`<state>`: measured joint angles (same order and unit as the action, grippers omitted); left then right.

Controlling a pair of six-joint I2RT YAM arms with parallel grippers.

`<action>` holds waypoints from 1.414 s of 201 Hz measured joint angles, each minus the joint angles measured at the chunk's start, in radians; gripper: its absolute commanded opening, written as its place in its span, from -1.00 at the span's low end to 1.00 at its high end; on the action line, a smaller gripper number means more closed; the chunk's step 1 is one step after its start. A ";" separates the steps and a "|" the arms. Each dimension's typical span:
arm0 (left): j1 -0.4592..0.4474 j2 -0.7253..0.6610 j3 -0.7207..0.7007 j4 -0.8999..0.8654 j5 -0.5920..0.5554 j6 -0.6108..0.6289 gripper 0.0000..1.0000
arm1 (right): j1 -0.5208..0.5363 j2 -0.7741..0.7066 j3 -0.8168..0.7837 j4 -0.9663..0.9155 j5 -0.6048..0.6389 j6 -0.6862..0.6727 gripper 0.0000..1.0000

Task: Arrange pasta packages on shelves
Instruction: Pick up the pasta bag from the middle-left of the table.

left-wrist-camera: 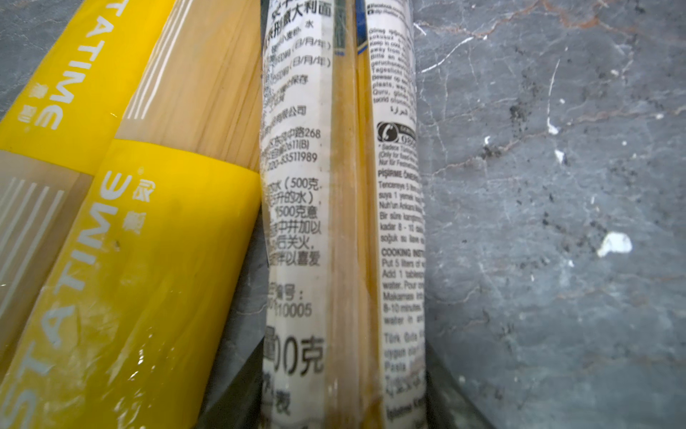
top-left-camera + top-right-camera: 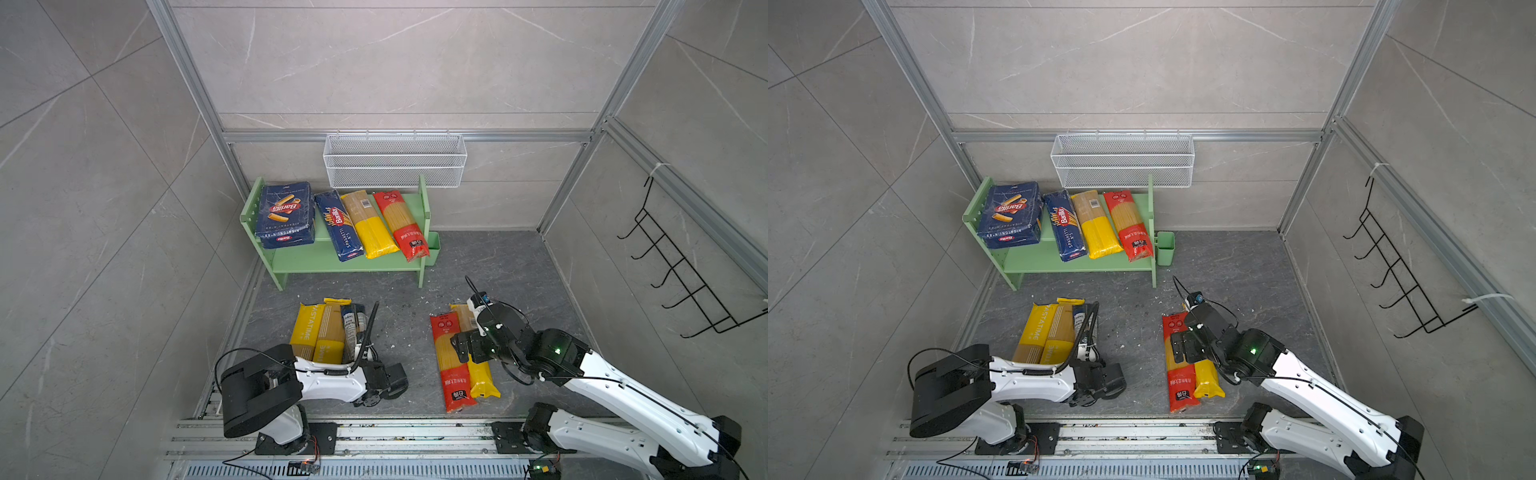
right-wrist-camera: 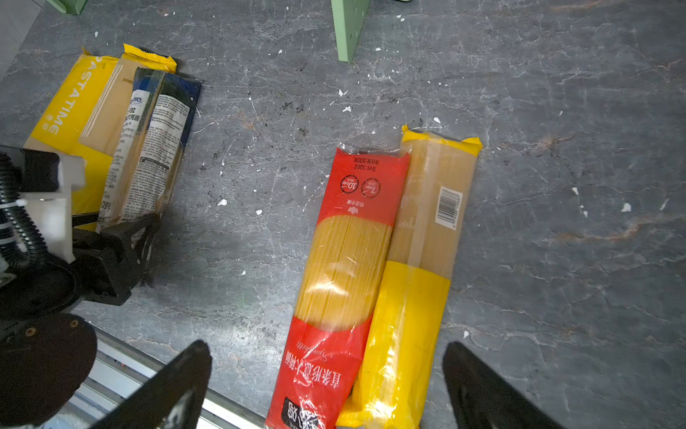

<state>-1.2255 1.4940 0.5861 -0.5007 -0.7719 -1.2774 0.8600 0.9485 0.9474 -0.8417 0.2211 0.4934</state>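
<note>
Left arm: You have it folded low, forearm lying along the front rail, wrist bent so the left gripper (image 1: 341, 349) points away from the base.
Left hand: Its jaws stand partly apart, each pressed to one side of the near end of the white-labelled spaghetti pack (image 1: 297, 185), which lies on the dark tabletop (image 1: 557, 223).
Just left of that hand: Two PASTATIME packs (image 1: 148, 260) lie alongside, the nearer one touching the gripped pack.
Right arm: It reaches in from your right, elbow raised, wrist tipped down.
Right hand: The right gripper (image 3: 326, 347) hangs with jaws spread wide, holding nothing.
Under that hand: The red-ended pack (image 3: 345, 267) and the yellow-ended pack (image 3: 415, 297) lie touching, side by side.
Far beyond both hands: On the top board of the green shelf (image 2: 345, 262) lie stacked Barilla boxes (image 2: 284, 212), a Barilla spaghetti pack (image 2: 338, 224) and two more long bags.
Wrist views only: The left wrist shows the fingers flanking the pack. The right wrist shows the jaws at its end. In both top views cable and wrist hide this.
Top view only: The side cup (image 2: 1165, 247) shows whole.
</note>
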 measured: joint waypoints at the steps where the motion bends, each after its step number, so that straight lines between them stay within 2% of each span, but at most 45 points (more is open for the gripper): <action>1: 0.000 -0.001 0.000 0.000 0.000 0.001 -0.98 | 0.000 0.000 0.000 0.000 0.000 0.000 0.99; 80: -0.040 -0.133 -0.033 -0.060 -0.004 0.071 -1.00 | 0.000 0.012 0.034 0.000 0.004 -0.008 0.99; 118: -0.084 -0.230 -0.082 -0.058 -0.023 0.111 -1.00 | 0.000 0.012 0.034 0.001 0.012 -0.016 0.99; 157: -0.090 -0.319 -0.129 -0.031 -0.061 0.176 -1.00 | 0.000 0.014 0.034 0.001 0.019 -0.019 0.99; 240: -0.090 -0.367 -0.126 0.029 -0.133 0.317 -1.00 | -0.006 0.019 0.038 0.003 0.030 -0.046 0.99; 284: -0.085 -0.368 -0.068 0.059 -0.151 0.410 -1.00 | -0.016 0.012 0.066 0.000 0.035 -0.064 0.99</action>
<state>-1.3109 1.1263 0.5186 -0.4419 -0.9230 -0.8669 0.8436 0.9604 1.0134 -0.8421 0.2558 0.4290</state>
